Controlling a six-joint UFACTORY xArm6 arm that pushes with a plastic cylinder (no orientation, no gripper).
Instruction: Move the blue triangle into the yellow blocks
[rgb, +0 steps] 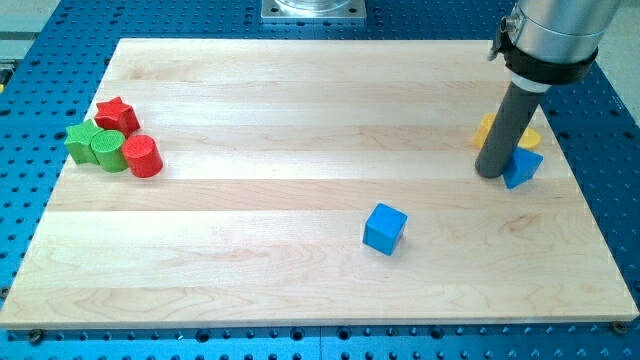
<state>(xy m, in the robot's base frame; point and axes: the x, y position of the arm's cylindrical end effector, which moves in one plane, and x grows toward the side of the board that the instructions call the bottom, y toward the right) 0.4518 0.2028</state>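
Note:
The blue triangle (523, 166) lies at the view's right, just below the yellow blocks (527, 139) and touching them or nearly so. The yellow blocks are mostly hidden behind the dark rod; a second yellow piece (484, 130) shows to the rod's left. My tip (491, 174) rests on the board right next to the blue triangle's left side, in front of the yellow blocks.
A blue cube (384, 228) sits at the lower middle. At the view's left is a cluster: a red star (116, 114), a green star (82, 141), a green cylinder (108, 150) and a red cylinder (143, 156). The wooden board (300, 110) lies on a blue perforated table.

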